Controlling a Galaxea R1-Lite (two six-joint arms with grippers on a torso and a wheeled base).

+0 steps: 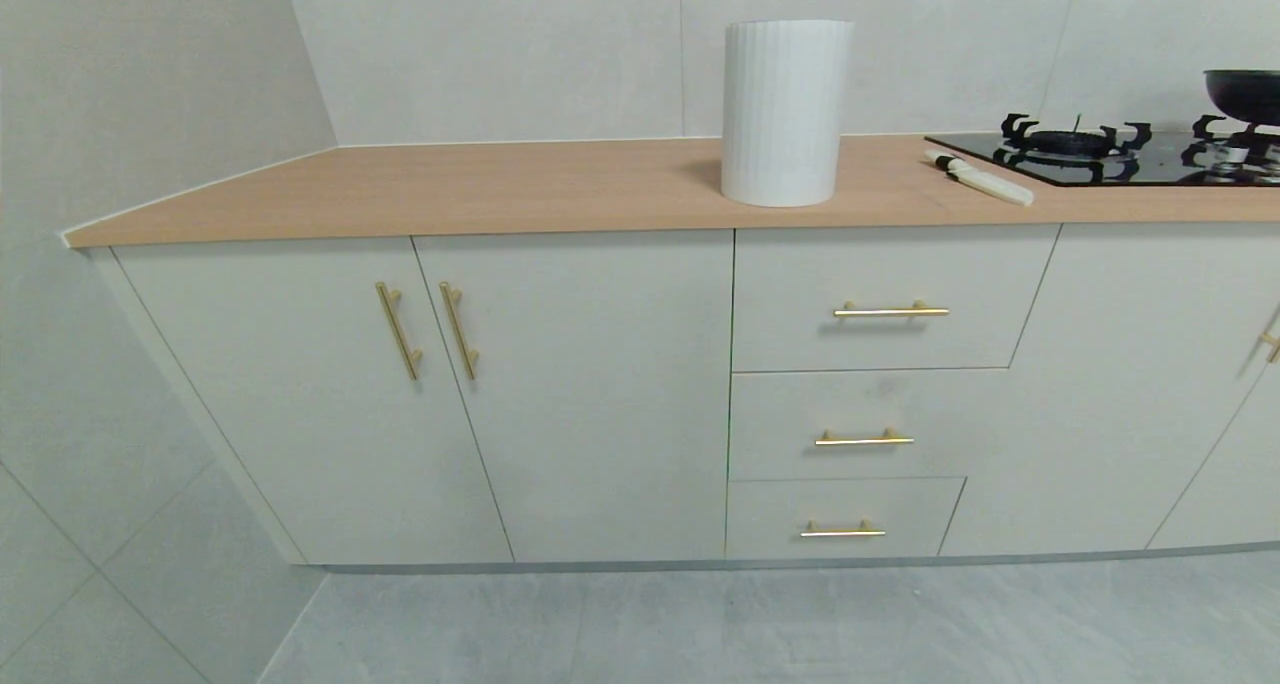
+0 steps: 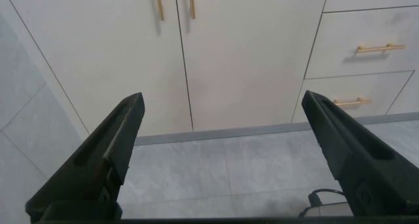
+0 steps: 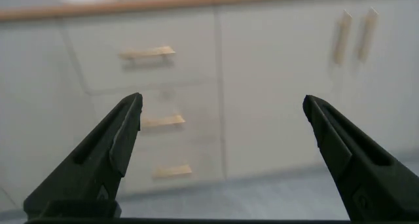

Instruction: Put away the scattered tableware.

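Counter across the upper frame, cabinets beneath.
On the countertop [image 1: 450,189] a canister [image 1: 782,114] stands right of centre. A knife [image 1: 978,177] lies further right, just beside the left edge of the hob [image 1: 1150,169], which carries a pan [image 1: 1245,92] at the upper right edge. Below, two cabinet doors [image 1: 590,394] sit left of centre, with three stacked drawers [image 1: 790,304] under the canister.

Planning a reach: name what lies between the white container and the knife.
Only bare counter separates the container and the knife, per the head view.
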